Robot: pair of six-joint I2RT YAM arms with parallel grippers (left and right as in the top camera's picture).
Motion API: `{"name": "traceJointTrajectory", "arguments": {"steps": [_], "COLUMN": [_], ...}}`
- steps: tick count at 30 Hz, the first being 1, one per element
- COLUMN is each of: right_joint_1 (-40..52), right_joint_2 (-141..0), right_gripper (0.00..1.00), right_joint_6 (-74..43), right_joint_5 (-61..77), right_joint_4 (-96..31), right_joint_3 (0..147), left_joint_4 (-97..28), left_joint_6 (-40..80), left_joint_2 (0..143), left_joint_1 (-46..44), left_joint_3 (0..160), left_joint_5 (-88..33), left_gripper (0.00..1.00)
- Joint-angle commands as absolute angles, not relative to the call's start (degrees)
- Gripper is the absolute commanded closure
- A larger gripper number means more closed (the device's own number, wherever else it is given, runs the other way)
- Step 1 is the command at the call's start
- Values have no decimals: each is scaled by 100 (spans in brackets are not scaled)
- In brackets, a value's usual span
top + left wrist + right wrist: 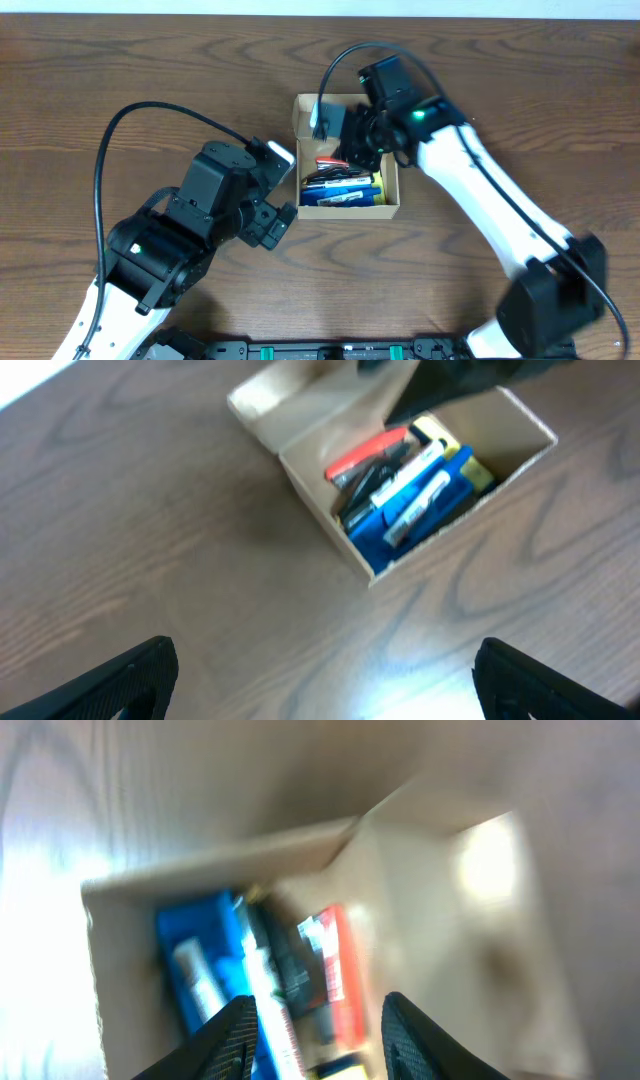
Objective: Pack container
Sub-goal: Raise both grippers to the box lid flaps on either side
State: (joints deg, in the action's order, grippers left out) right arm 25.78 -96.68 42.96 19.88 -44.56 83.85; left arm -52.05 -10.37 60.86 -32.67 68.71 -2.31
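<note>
One rectangular cardboard container [350, 212], woodgrain table [150, 80]

Dark brown wood-grain counter [120, 70], grain running left-right, bright glare patch on it in the left wrist view. Directly on it: small tan-brown rectangular cardboard box [350, 211], sitting flat, mid-counter and toward the far edge, flap lid open, top facing up. Box bottom touches the wood.

No text is legible anywhere (labels on the pens [415, 500] in the container [318, 508] are too blurred).
</note>
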Motion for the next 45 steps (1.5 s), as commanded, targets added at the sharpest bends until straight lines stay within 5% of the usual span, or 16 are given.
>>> {"name": "traceJointTrajectory", "arguments": {"steps": [1, 6, 13, 21, 25, 33, 45], "right_joint_1": [2137, 1286, 508, 191, 49, 19, 121], "right_joint_2": [-9258, -9332, -9942, -10993, -11343, -11784, -12217], "right_gripper": [60, 99, 99, 99, 99, 99, 99], "right_joint_6": [3173, 1699, 211, -1098, -1481, -1863, -2425], "right_joint_5": [2027, 2012, 1968, 1944, 1946, 1951, 2864], "right_joint_4": [-4219, -4007, -4206, -4171, -4027, -3769, -3105], "right_joint_3": [8464, 8462, 8458, 8458, 8458, 8458, 8458], "left_joint_4": [-5022, -4554, -4064, -3594, -3162, -2049, -742], "left_joint_6": [-1072, -1072, -1072, -340, -209, 429, 1802], "left_joint_2": [6073, 6071, 6123, 6873, 7529, 9181, 10871], "left_joint_1": [-3236, -3236, -3135, -2027, -1356, -762, -762], "left_joint_3": [6888, 6888, 6888, 6888, 6888, 6888, 6890], "left_joint_5": [-108, -108, -69, -287, -1243, -2375, -3540], "left_gripper": [5, 5, 5, 0, 19, 94, 94]}}
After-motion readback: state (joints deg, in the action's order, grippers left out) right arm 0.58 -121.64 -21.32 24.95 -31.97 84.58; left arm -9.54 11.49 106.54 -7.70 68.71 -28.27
